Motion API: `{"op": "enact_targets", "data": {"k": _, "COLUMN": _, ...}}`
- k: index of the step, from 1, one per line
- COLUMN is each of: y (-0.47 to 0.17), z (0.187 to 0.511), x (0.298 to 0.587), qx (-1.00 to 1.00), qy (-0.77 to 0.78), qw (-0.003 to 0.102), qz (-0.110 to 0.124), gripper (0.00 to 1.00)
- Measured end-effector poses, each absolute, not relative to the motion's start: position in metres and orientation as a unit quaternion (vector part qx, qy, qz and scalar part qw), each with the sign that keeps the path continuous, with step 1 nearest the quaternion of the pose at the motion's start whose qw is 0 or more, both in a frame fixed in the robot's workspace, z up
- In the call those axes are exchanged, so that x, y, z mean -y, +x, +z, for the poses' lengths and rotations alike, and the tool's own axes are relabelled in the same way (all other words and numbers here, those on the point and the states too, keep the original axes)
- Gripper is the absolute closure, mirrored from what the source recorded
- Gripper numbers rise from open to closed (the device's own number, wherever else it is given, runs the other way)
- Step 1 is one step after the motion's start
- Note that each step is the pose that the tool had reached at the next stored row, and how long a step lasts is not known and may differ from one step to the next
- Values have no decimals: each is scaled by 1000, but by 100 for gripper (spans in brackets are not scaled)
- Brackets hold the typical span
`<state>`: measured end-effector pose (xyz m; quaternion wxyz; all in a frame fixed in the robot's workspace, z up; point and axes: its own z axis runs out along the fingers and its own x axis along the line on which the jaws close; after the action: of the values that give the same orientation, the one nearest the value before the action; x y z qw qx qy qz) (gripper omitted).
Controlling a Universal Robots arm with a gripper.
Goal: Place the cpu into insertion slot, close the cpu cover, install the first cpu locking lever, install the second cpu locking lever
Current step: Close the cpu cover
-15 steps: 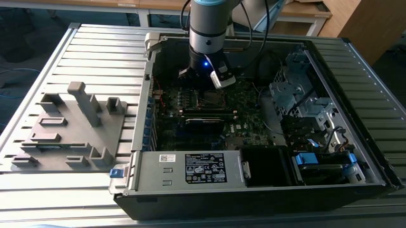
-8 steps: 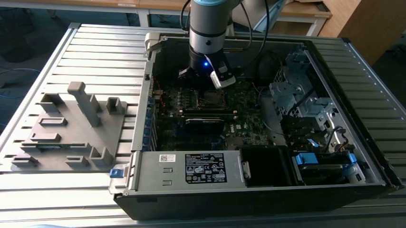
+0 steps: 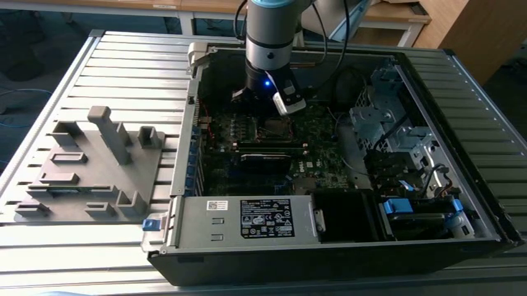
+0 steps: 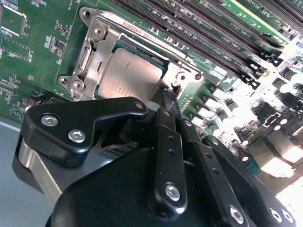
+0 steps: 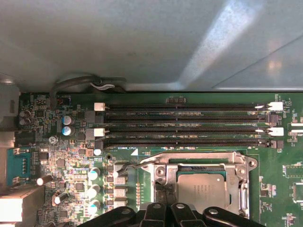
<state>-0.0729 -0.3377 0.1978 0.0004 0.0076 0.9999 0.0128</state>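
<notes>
Touching: gripper [image 4: 165,98], tips together, at a lever [image 4: 173,85] end (pinched or merely pressed, unclear).
Lever axis: rod seems to run along the slot [image 4: 142,48] side nearest the tips.
Cpu [image 4: 127,75]: flat in the slot, just beyond the tips.
Cover [image 4: 90,59]: lying down over it, framing its silvery face.

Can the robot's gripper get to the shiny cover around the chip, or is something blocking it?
Probably yes. In the second wrist view the gripper is right at the edge of the cpu cover, which lies flat around the cpu, and nothing stands between them.
</notes>
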Motion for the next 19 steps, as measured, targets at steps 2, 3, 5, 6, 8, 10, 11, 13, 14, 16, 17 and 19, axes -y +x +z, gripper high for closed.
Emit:
{"op": "enact_targets", "data": {"k": 2, "y": -73, "z": 198, "x": 338, "qx": -1000, "qy": 8, "qw": 0, "qz": 13, "gripper": 89}}
{"op": "enact_targets", "data": {"k": 3, "y": -73, "z": 198, "x": 338, "qx": -1000, "qy": 8, "qw": 1, "qz": 13, "gripper": 89}}
{"op": "enact_targets", "data": {"k": 5, "y": -73, "z": 198, "x": 338, "qx": -1000, "qy": 8, "qw": 1, "qz": 13, "gripper": 89}}
{"op": "enact_targets", "data": {"k": 6, "y": -73, "z": 198, "x": 338, "qx": -1000, "qy": 8, "qw": 1, "qz": 13, "gripper": 89}}
{"op": "enact_targets", "data": {"k": 8, "y": -73, "z": 200, "x": 337, "qx": -1000, "qy": 8, "qw": 1, "qz": 13, "gripper": 89}}
{"op": "enact_targets", "data": {"k": 10, "y": -73, "z": 203, "x": 338, "qx": -1000, "qy": 8, "qw": 1, "qz": 13, "gripper": 89}}
{"op": "enact_targets", "data": {"k": 11, "y": -73, "z": 204, "x": 338, "qx": -1000, "qy": 8, "qw": 1, "qz": 13, "gripper": 89}}
{"op": "enact_targets", "data": {"k": 13, "y": -73, "z": 207, "x": 338, "qx": -1000, "qy": 8, "qw": 1, "qz": 13, "gripper": 89}}
{"op": "enact_targets", "data": {"k": 14, "y": -73, "z": 208, "x": 338, "qx": -1000, "qy": 8, "qw": 1, "qz": 13, "gripper": 89}}
{"op": "enact_targets", "data": {"k": 16, "y": -73, "z": 210, "x": 338, "qx": -1000, "qy": 8, "qw": 1, "qz": 13, "gripper": 89}}
{"op": "enact_targets", "data": {"k": 17, "y": -73, "z": 212, "x": 338, "qx": -1000, "qy": 8, "qw": 1, "qz": 13, "gripper": 89}}
{"op": "enact_targets", "data": {"k": 19, "y": -73, "z": 214, "x": 338, "qx": -1000, "qy": 8, "qw": 1, "qz": 13, "gripper": 89}}
